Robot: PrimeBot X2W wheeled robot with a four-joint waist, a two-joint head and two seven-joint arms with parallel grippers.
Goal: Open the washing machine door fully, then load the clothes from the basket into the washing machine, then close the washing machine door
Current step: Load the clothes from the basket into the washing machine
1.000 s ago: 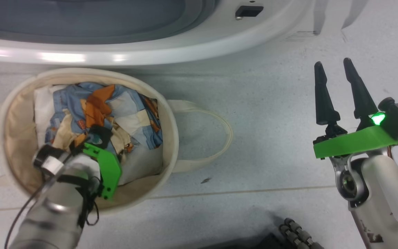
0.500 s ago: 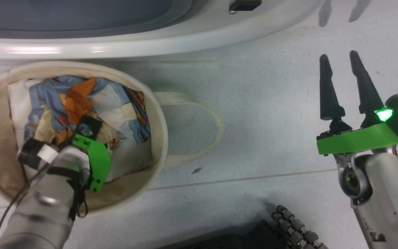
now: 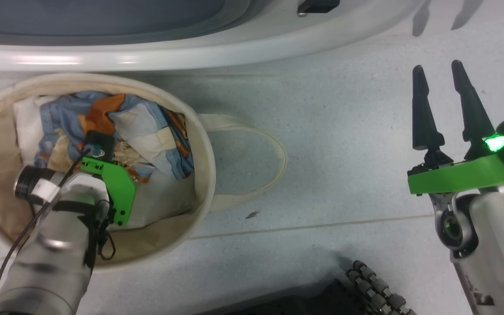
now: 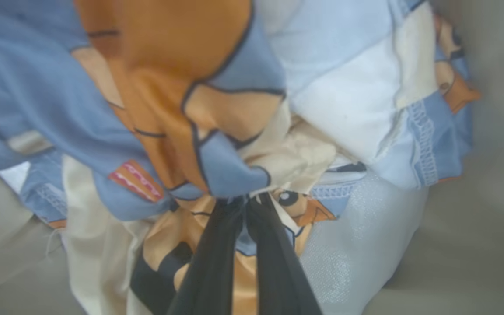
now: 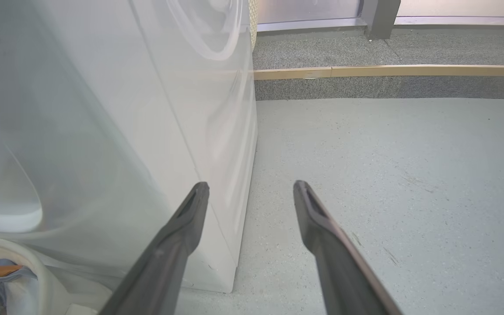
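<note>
Down on the floor [image 3: 330,144] in front of the washing machine [image 5: 217,131], the left arm is reaching steeply into the basket [image 3: 103,81], wrist bent over so the green bracket faces up. The left tool [image 4: 246,201] is buried in the clothes [image 3: 147,127]. In the left wrist view its two dark fingers [image 4: 208,262] come together to a point, pinched shut on a fold of the blue and orange print fabric with some cream cloth bunched right at the tips.

The clothes are all in the basket, heaped toward the far side, and a plain white bit shows at the left edge of the pile. The basket sits on the floor just below the white curved rim at the top of the head view. Not sure if that rim is the door or the machine's front, tbh.

The right arm is parked well off to the side, forearm closer to level. The right tool [image 3: 436,65] points away from the robot over bare floor, fingers spread wide with nothing between them.

Versus a second ago, the whole head view has slid, so that's the camera moving. Within the basket, though, the left wrist sits a touch further in toward the far left of the pile, and the print fabric looks a bit more gathered around it. The right arm's pose looks the same as before.
</note>
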